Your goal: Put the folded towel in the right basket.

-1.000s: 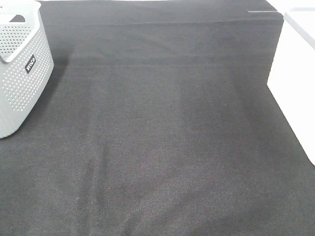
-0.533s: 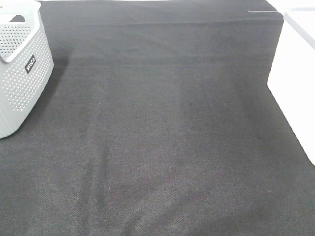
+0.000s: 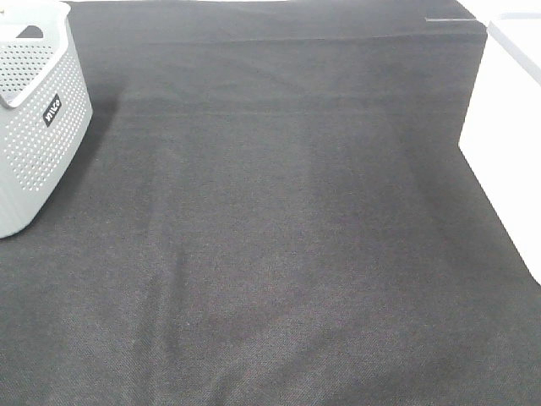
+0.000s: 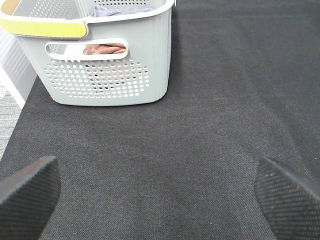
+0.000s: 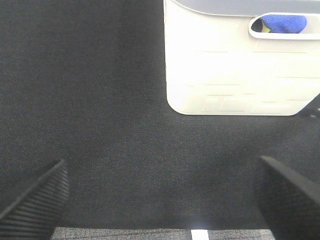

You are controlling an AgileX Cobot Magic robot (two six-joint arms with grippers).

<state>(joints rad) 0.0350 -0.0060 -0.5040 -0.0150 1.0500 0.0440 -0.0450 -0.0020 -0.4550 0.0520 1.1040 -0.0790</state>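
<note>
Through white basket [image 5: 240, 65] handle slot, blue towel [image 5: 284, 23] visible, right wrist only; both jaws released

Exterior high view: grey basket [image 3: 38, 118] cropped at 9–10 o'clock; white basket [image 3: 511, 127] cropped at 3 o'clock. Wrist views: a brown cloth [image 4: 102, 49] and a blue towel [image 5: 284, 23] show only through handle slots; both claws show fingertips [image 4: 27, 195] only.

Matt, dark woven cloth [image 3: 287, 220] covers the table. On it, a perforated grey plastic basket [image 4: 107, 65] with a smooth yellow rim strip [image 4: 45, 27]; a glossy white plastic basket [image 5: 240, 65] holding fuzzy blue cloth [image 5: 284, 23]. Finger pads [image 4: 27, 192]: black, finely ribbed.
</note>
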